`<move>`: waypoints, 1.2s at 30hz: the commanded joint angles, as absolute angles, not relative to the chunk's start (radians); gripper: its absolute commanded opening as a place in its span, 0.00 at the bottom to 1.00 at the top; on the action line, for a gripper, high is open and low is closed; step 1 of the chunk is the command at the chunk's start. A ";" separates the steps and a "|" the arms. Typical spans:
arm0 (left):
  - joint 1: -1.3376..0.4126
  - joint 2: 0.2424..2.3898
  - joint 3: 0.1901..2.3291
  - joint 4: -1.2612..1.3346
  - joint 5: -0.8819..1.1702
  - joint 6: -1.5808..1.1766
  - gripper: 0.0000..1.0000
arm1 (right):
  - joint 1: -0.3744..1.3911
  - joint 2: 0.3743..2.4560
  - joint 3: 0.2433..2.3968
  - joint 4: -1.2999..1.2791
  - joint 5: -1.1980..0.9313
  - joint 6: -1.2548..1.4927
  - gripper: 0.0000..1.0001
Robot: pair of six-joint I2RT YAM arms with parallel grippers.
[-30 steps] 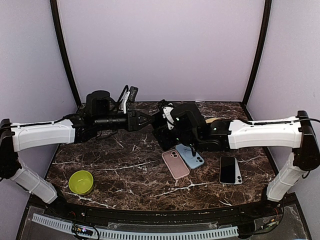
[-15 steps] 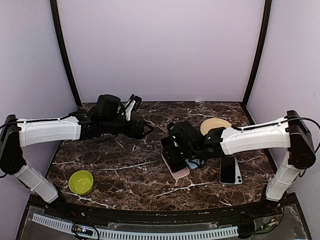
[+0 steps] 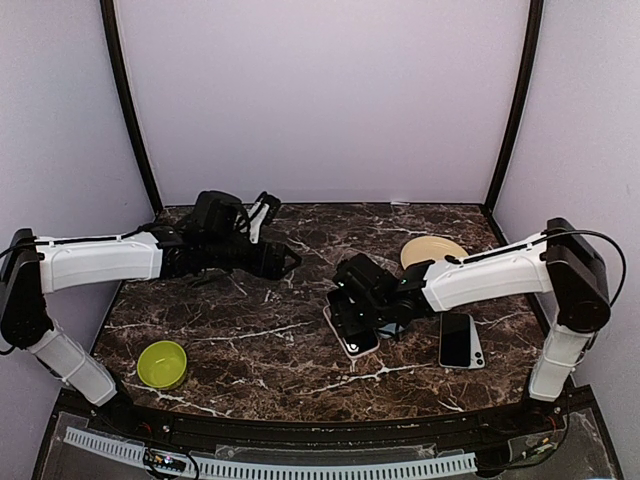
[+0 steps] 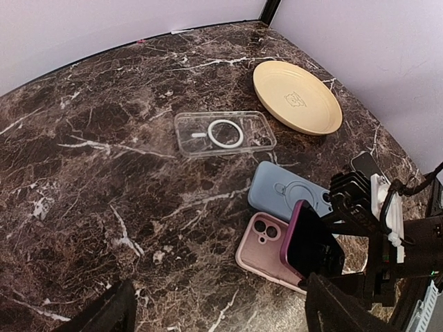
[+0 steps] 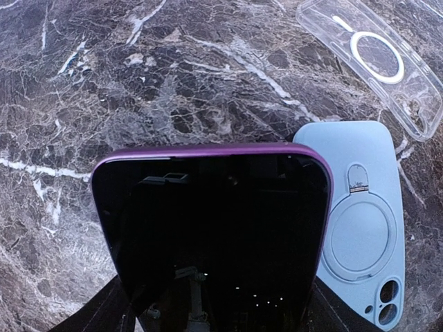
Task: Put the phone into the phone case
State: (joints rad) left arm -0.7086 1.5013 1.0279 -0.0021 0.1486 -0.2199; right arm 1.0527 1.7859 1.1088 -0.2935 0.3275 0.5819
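right jaws pinch purple phone (image 5: 211, 228) tilted over pink case (image 4: 257, 257); skewed descent could jam a corner. left jaws spread.

Phone (image 5: 214, 228): purple frame, black glossy screen, off. Lower end clamped in right gripper (image 5: 214, 310), lifted off table, tilted, screen facing up toward wrist camera. Hangs over pink case (image 4: 266, 252).

Pink case: flat on marble at mid-table, camera end showing, other end hidden beneath phone. Blue case (image 4: 287, 194) just beside it, on far side.
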 commanded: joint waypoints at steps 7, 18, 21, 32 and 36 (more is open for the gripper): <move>-0.698 1.497 1.022 -0.014 0.149 -0.205 0.87 | 1.020 1.801 1.138 -0.246 0.295 0.537 0.00; -0.693 1.495 1.023 -0.016 0.150 -0.203 0.87 | 1.020 1.830 1.129 -0.295 0.225 0.595 0.00; -0.692 1.495 1.024 -0.017 0.150 -0.203 0.87 | 1.020 1.843 1.124 -0.308 0.211 0.602 0.00; -0.690 1.491 1.025 -0.019 0.155 -0.201 0.87 | 1.020 1.928 1.238 -0.515 0.293 0.634 0.54; -0.689 1.490 1.026 -0.020 0.152 -0.199 0.87 | 1.019 1.962 1.264 -0.548 0.302 0.643 0.63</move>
State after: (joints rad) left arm -0.6956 1.5017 1.0279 -0.0029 0.1490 -0.2153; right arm 1.0206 1.9160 1.2415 -0.4530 0.2665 0.6228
